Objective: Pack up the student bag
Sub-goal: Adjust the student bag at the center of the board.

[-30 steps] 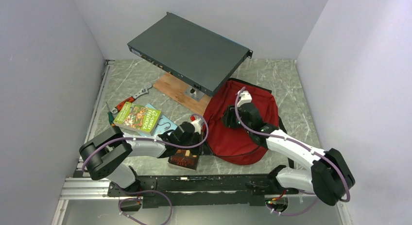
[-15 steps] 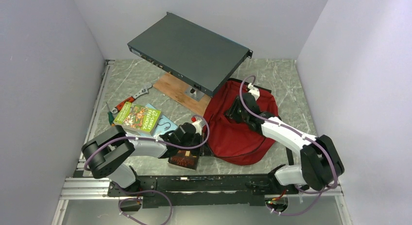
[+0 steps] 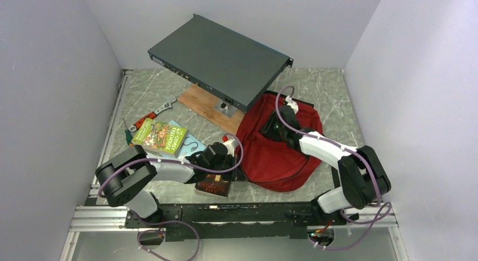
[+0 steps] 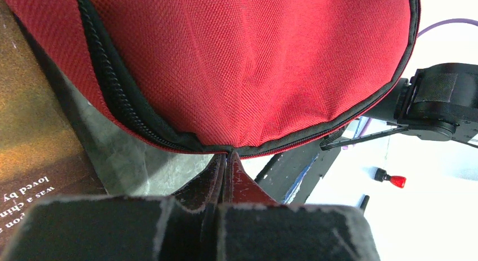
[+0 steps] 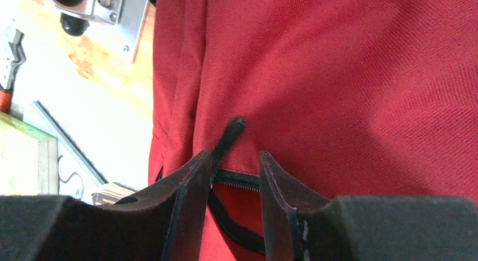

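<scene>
Slippage looks the likeliest trouble: the student bag (image 3: pixel 282 151), slumped on the table (image 3: pixel 338 97) right of centre, has its black zipper pull (image 5: pixel 230 134) hugging one finger of the right gripper (image 5: pixel 233 155), whose jaws stand partly apart, so closing might miss it. The left gripper (image 4: pixel 226 156), jaws together, touches the bag's near-edge piping; whether it pinches fabric is unclear.

Left arm (image 3: pixel 169 171), right arm (image 3: pixel 324 148): white link shells, black cylindrical joint housings, purple cables (image 3: pixel 275 111) looping outside. Left gripper (image 4: pixel 227 159), right gripper (image 5: pixel 234 159): black tapered fingers (image 5: pixel 189 182), edges scuffed pale grey, blocky black bodies.
</scene>
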`<state>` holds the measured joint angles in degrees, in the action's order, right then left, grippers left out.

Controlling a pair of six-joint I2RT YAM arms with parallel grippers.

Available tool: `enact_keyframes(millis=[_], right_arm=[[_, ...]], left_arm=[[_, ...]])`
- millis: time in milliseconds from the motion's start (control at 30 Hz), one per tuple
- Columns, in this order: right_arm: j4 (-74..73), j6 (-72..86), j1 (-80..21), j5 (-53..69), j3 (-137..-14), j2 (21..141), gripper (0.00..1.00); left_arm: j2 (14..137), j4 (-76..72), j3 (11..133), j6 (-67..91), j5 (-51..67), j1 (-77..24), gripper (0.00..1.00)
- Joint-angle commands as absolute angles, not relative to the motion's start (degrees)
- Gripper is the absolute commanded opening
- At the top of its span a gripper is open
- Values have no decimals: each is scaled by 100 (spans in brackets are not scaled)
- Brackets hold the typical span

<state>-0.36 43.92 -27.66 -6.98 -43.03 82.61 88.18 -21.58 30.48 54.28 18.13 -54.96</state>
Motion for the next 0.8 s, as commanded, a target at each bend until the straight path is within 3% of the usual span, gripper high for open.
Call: enact_keyframes(millis=[0,667,767], right_arm=[[329,4359,-2753,-737,-4449,7969,39],[556,4715,-2802,-362,-4578,8756,39],[673,4757,-2805,-476,-4519,8762,30]], left_arm=[[8886,-2224,3155,5388,1985,-5590,0],[8832,-2173,3226,5348,1965,-5592,0],[8859,-2226,3211,5378,1994,-5599,0]])
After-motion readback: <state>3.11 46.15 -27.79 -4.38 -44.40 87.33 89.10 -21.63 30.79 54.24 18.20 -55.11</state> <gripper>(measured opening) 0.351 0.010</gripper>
